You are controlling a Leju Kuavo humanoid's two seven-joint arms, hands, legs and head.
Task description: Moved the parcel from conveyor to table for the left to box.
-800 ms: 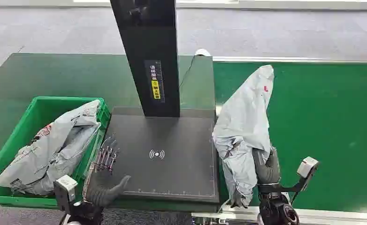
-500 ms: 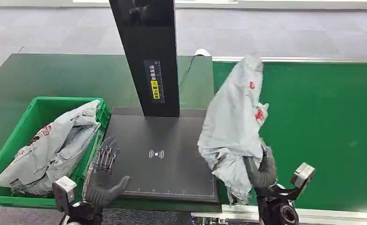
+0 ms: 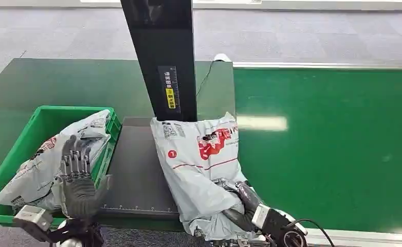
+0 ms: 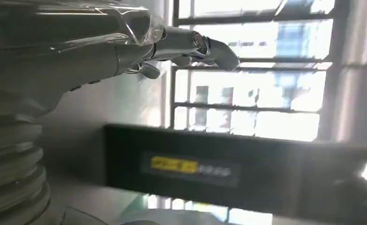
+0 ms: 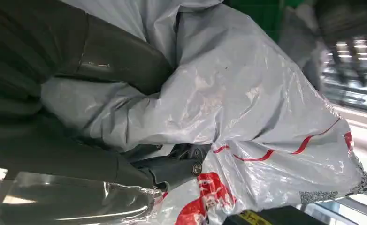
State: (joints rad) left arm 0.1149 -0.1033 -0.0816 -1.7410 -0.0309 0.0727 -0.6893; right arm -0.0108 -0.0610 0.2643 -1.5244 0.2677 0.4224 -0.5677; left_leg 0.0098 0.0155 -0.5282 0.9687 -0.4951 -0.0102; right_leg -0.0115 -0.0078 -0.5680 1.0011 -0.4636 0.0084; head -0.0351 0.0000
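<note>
A grey plastic parcel point(image 3: 196, 164) with red print is held over the black scanner plate point(image 3: 132, 180), its far end against the black post point(image 3: 163, 56). My right hand point(image 3: 240, 203) grips the parcel's near end; the right wrist view shows the crumpled grey parcel point(image 5: 247, 108) bunched in the fingers point(image 5: 120, 61). My left hand point(image 3: 78, 177) is raised, fingers spread, holding nothing, over the near right corner of the green crate point(image 3: 19, 149). In the left wrist view the left hand's fingers point(image 4: 205, 44) stick out freely before the black post point(image 4: 228, 171).
The green crate holds other grey parcels point(image 3: 55, 159). The green conveyor belt point(image 3: 337, 139) runs to the right of the scanner plate. A darker green table point(image 3: 60, 82) lies behind the crate.
My right hand has swung the parcel left off the conveyor and holds it over the scanner plate. My left hand has risen and shifted left toward the crate.
</note>
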